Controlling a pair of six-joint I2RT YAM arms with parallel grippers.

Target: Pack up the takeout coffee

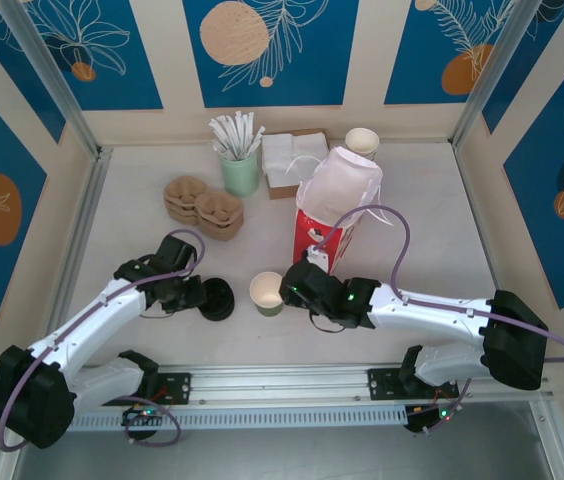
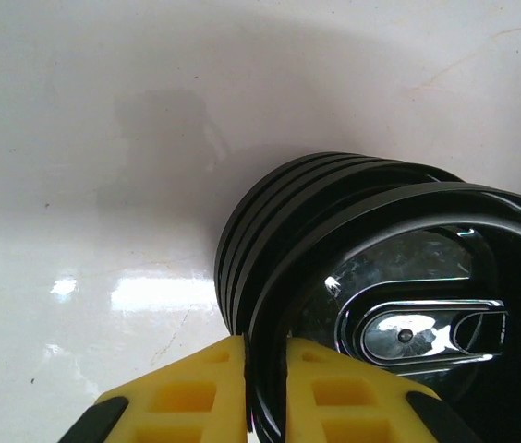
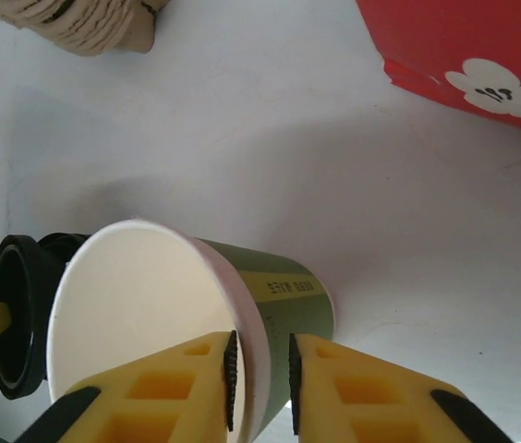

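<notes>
A green-sided paper cup (image 1: 267, 293) stands open-topped on the table, with no lid on it. My right gripper (image 1: 289, 289) is partly open astride its wall (image 3: 279, 286), with one finger inside the rim and one outside (image 3: 260, 383). Just left of the cup is the low stack of black lids (image 1: 218, 298). My left gripper (image 1: 202, 296) is closing on the rim of the top lid (image 2: 408, 277), which tips up off the lids below (image 2: 242, 240); the pinch sits at the bottom edge (image 2: 267, 388). The tipped lid (image 3: 16, 314) appears beside the cup in the right wrist view.
A red paper bag (image 1: 332, 215) with white lining stands open just behind the cup. Cardboard cup carriers (image 1: 204, 206), a green holder of white sticks (image 1: 240, 168), napkins (image 1: 292, 160) and stacked white cups (image 1: 362, 140) line the back.
</notes>
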